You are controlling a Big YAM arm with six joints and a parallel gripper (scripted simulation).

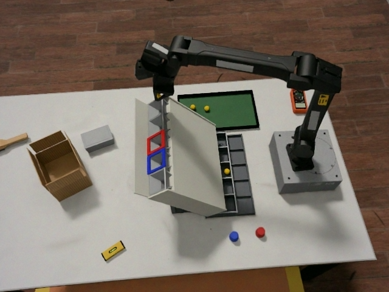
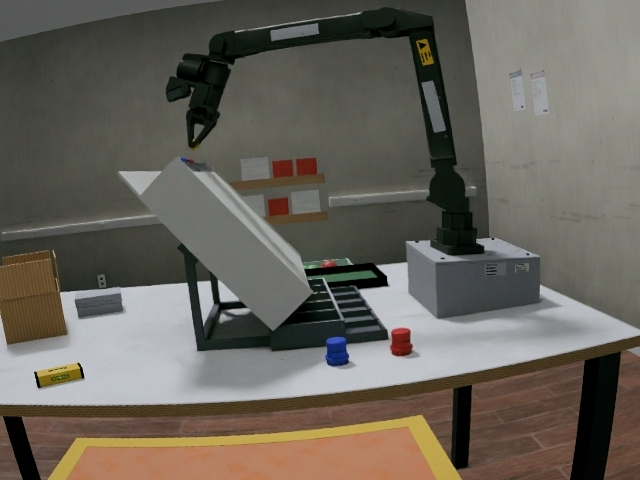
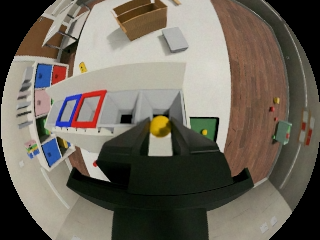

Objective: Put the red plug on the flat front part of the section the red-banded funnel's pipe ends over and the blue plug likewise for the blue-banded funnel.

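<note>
My gripper (image 1: 160, 94) is shut on a yellow marble (image 3: 159, 126) and hangs close above the far end funnel (image 1: 155, 108) of the row on the tilted white cover (image 1: 191, 160). The red-banded funnel (image 1: 155, 142) and the blue-banded funnel (image 1: 155, 161) lie further along the row. One yellow marble (image 1: 226, 171) rests in the middle section of the dark section tray (image 1: 234, 173). Two marbles (image 1: 192, 107) (image 1: 206, 108) lie in the green tray (image 1: 219, 108). The red plug (image 1: 260, 232) and the blue plug (image 1: 233, 236) stand on the table in front of the sections.
An open cardboard box (image 1: 59, 165) and a grey block (image 1: 97, 137) stand left of the cover. A yellow level (image 1: 113, 250) lies near the front edge. An orange device (image 1: 298, 100) lies behind the grey robot base (image 1: 304, 162).
</note>
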